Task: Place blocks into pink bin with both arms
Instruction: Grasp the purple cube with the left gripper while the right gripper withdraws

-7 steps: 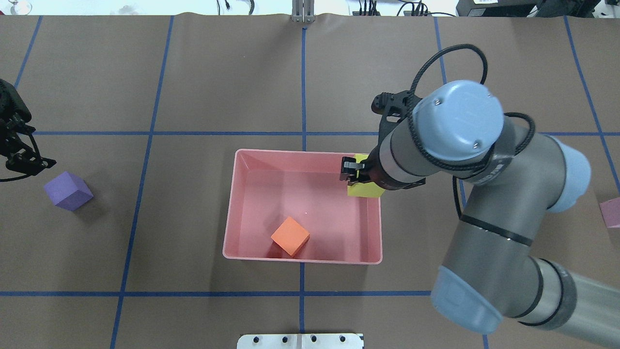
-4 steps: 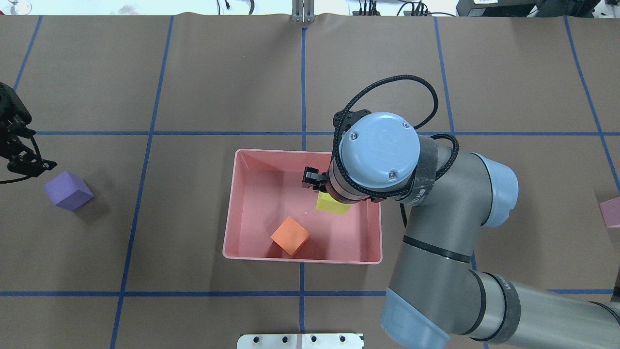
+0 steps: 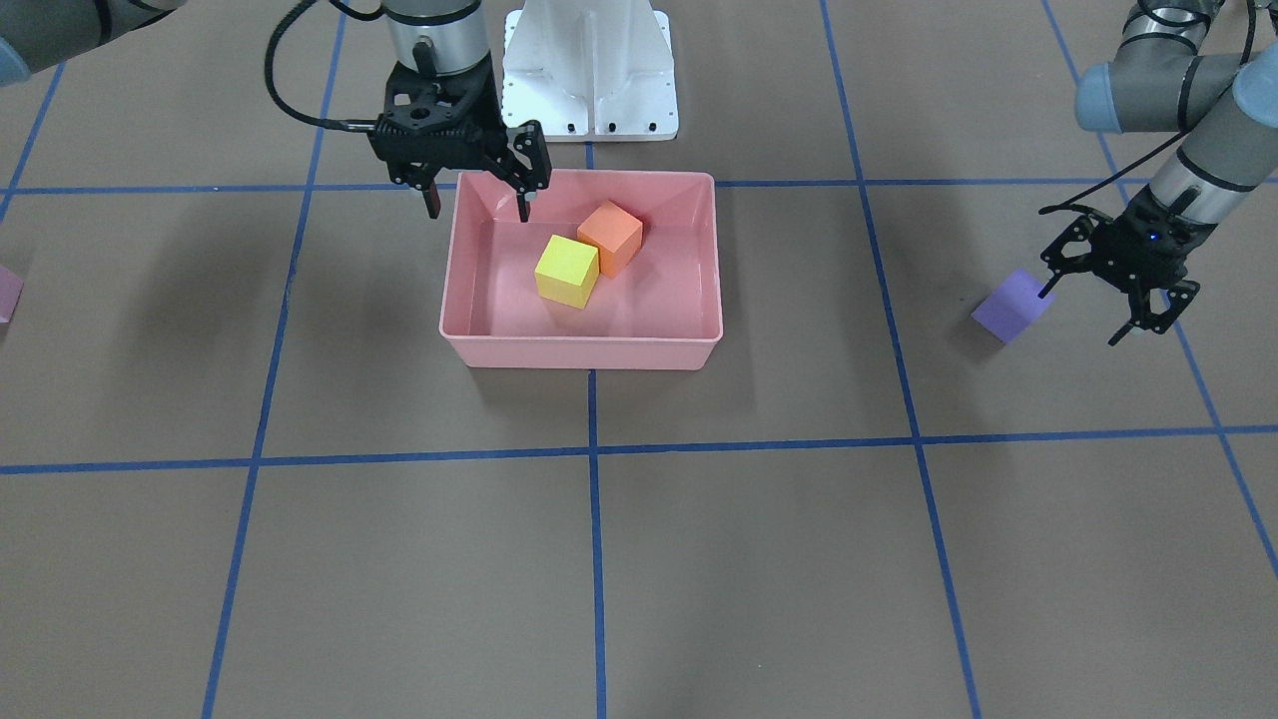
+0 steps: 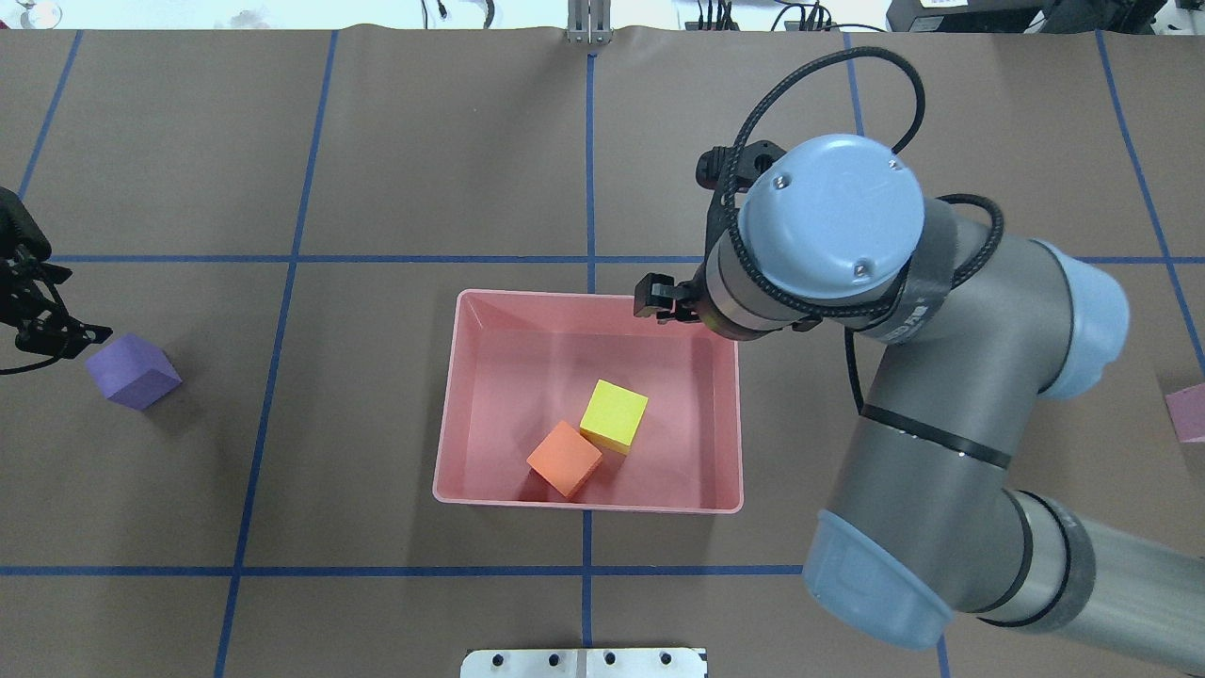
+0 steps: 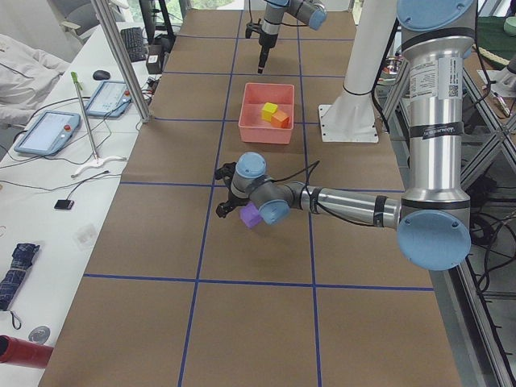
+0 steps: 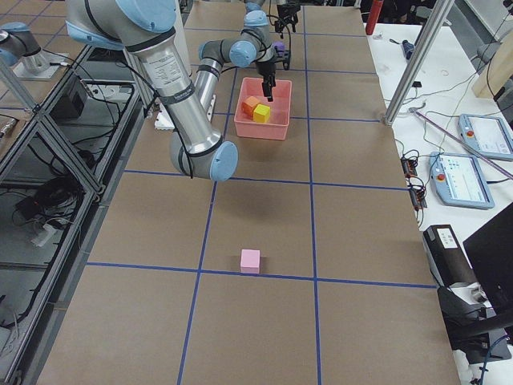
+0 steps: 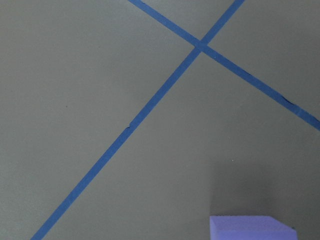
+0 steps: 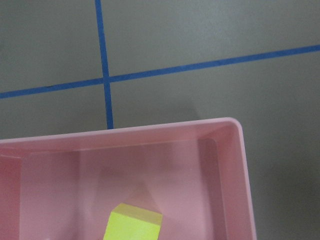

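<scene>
The pink bin (image 3: 579, 355) sits mid-table and also shows in the overhead view (image 4: 446, 405). The yellow block (image 3: 566, 271) and the orange block (image 3: 610, 237) lie inside it, touching. My right gripper (image 3: 477, 205) is open and empty, above the bin's corner on the robot's side. My left gripper (image 3: 1093, 305) is open, low, right beside the purple block (image 3: 1011, 307), one fingertip close to its edge. The purple block also shows at the bottom of the left wrist view (image 7: 252, 227). The light pink block (image 4: 1186, 412) lies alone at the table's left edge.
The white pedestal (image 3: 589, 70) stands just behind the bin. Blue tape lines grid the brown table cover. A metal plate (image 4: 584, 662) sits at the near table edge. The right arm's elbow (image 4: 951, 395) hangs over the area left of the bin.
The right gripper opened and let go of the yellow block, which now lies in the bin against the orange one. The right arm drew back toward the bin's far left corner. The left gripper edged toward the purple block.
</scene>
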